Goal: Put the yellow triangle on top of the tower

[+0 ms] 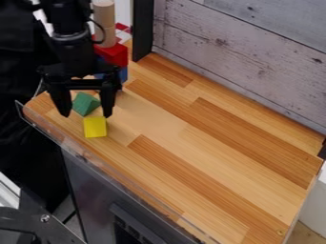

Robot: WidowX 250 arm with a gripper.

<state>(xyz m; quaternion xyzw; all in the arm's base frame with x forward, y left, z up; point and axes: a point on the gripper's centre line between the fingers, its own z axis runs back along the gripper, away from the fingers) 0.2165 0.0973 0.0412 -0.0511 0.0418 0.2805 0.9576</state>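
Bench (191, 143): supports the work. Gripper (86, 115): located over the left end; fingers (65, 102) set wide apart, yellow block not grasped. Tower (115, 55): stands behind the gripper, partly hidden by it, with blue low down, red above, and pale wood uppermost. Yellow block (96, 127): rests on the bench just beyond the fingers, on the side away from the tower (triangular profile cannot be confirmed). Green block (85, 104): appears between the fingers; contact cannot be determined. Status: placement not done. Remaining, as judged: grasp, lift, place, release.
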